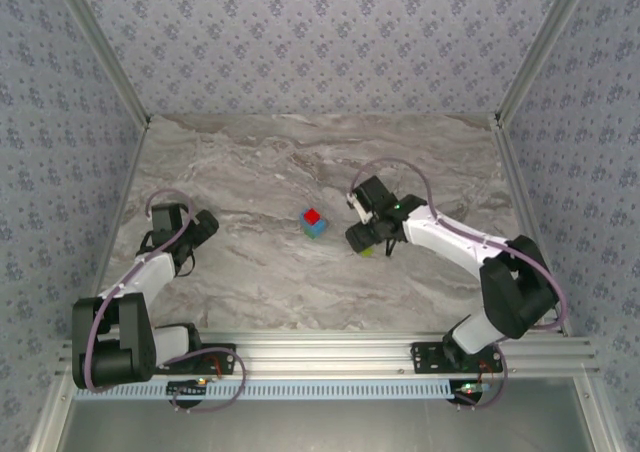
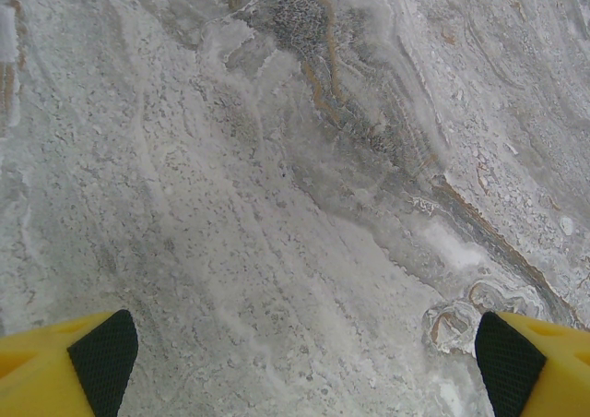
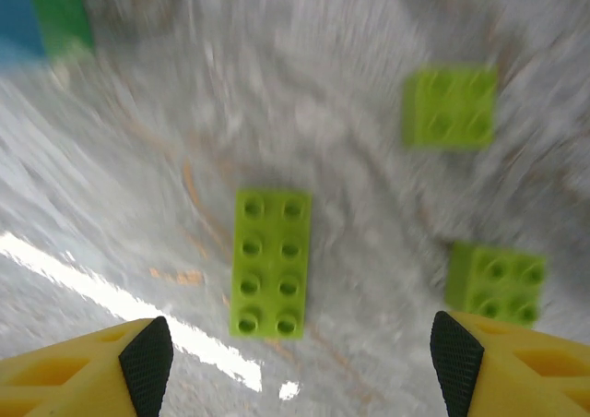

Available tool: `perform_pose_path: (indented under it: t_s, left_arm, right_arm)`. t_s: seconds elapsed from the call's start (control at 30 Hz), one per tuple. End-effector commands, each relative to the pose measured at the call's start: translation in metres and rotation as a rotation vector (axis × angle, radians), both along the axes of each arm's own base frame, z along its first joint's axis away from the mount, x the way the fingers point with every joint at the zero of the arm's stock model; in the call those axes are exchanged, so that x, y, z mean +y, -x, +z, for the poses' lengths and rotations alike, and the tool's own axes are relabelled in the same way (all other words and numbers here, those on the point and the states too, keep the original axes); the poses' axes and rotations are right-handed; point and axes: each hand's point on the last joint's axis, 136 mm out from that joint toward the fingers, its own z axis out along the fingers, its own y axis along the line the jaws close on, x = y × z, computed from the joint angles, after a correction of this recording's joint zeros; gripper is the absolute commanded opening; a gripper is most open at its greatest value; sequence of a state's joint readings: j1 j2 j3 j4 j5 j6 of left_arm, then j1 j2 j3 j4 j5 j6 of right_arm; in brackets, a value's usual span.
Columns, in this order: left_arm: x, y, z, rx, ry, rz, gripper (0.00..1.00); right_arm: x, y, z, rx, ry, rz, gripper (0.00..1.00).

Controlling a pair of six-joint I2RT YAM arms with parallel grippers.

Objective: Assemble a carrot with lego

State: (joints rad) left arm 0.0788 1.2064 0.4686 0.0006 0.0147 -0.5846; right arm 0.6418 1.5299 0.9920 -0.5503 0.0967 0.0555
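Observation:
The carrot [image 1: 314,222] stands mid-table as a small stack, red on top of light blue with dark green at its side. Its blue and green edge [image 3: 41,11] sits in the top left corner of the right wrist view. My right gripper [image 1: 362,240] hovers just right of it, open [image 3: 300,371] and holding nothing. Below it on the marble lie loose yellow-green lego: a long eight-stud brick [image 3: 270,262] between the fingers' line and two square bricks [image 3: 450,106] [image 3: 498,281] to the right. My left gripper [image 1: 203,228] is far left, open [image 2: 304,362] over bare marble.
The marble tabletop [image 1: 260,172] is walled by patterned panels on three sides. An aluminium rail [image 1: 330,352] with both arm bases runs along the near edge. A yellow-green brick [image 1: 367,252] peeks out under the right gripper in the top view.

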Motion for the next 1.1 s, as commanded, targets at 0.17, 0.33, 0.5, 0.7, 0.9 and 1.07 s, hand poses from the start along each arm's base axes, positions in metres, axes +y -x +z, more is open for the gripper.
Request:
perform_pose_path:
  t_s: [0.17,0.33,0.5,0.7,0.9,1.07]
  left_arm:
    - [0.001,-0.01,0.015,-0.042,-0.007,-0.014,0.97]
    - [0.001,-0.01,0.014,-0.038,-0.007,-0.013,0.97]
    - [0.001,-0.01,0.014,-0.037,-0.007,-0.014,0.97]
    - [0.001,-0.011,0.013,-0.036,-0.006,-0.016,0.97]
    - [0.001,-0.011,0.014,-0.037,-0.006,-0.015,0.97]
    - [0.001,-0.011,0.013,-0.036,-0.005,-0.015,0.97]
  right_arm:
    - [0.007,0.0,-0.031,0.038,-0.028,-0.023,0.78]
    - [0.01,-0.005,-0.048,0.061,-0.016,-0.018,0.76]
    - [0.014,-0.013,-0.056,0.065,-0.022,-0.018,0.73]
    - [0.017,-0.015,-0.065,0.08,-0.026,-0.001,0.62]
    - [0.017,-0.011,-0.073,0.103,-0.017,0.009,0.45]
    - [0.016,-0.009,-0.062,0.094,-0.028,0.008,0.35]
